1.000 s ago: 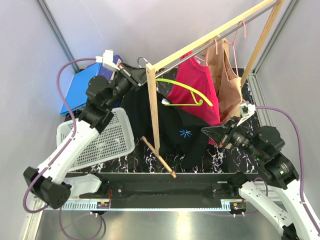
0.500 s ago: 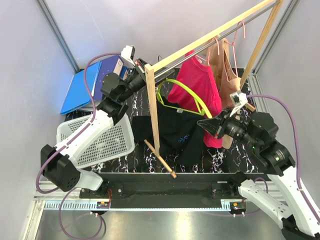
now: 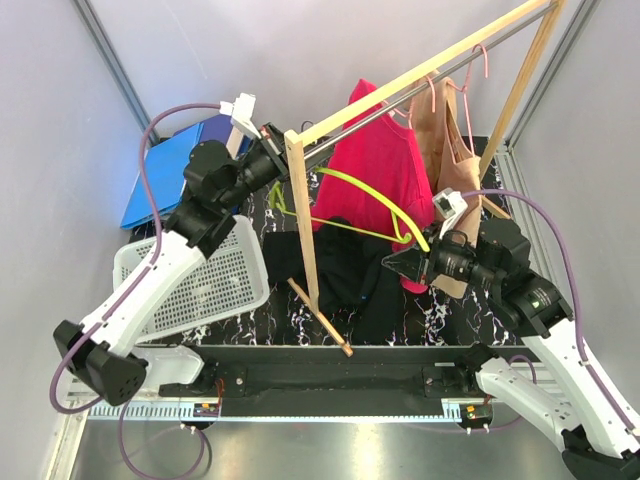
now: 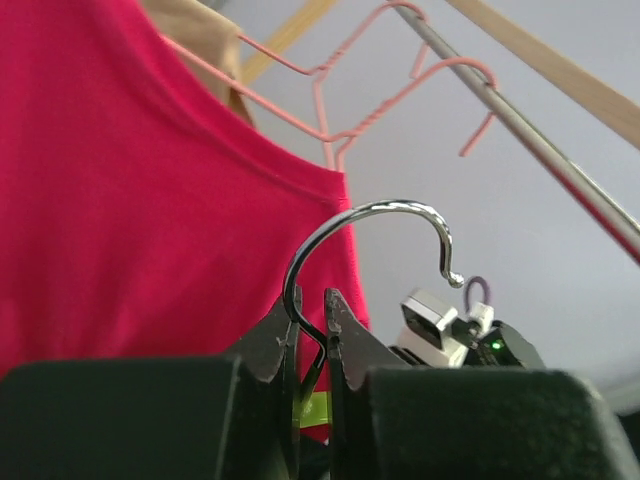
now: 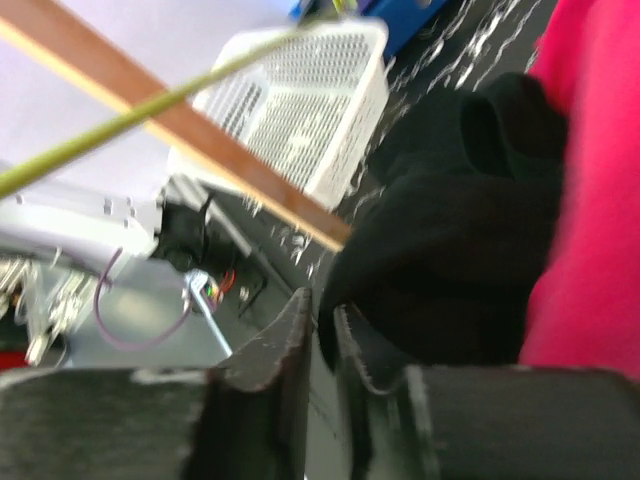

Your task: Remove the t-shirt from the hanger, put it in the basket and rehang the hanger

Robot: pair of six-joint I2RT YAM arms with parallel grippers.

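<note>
- Top view: the metal hook of the green hanger (image 3: 385, 205) is gripped by the left hand (image 3: 272, 150) beside the wooden rack (image 3: 305, 215); the black t-shirt (image 3: 345, 270) is bunched below the hanger, its lower part on the worktop (image 3: 445, 305); the right hand (image 3: 395, 262) is above it; a red shirt (image 3: 375, 160) is hung on the rack; a white basket (image 3: 215, 285) is set to the left.
- Left wrist view: the left hand (image 4: 310, 330) is clamped on the hook (image 4: 375, 208); the red shirt (image 4: 130, 200) is seen behind it.
- Right wrist view: the right hand (image 5: 322, 330) is slightly open, with the t-shirt (image 5: 450, 230) just beyond its tips; the basket (image 5: 300, 90) is seen beyond.
</note>
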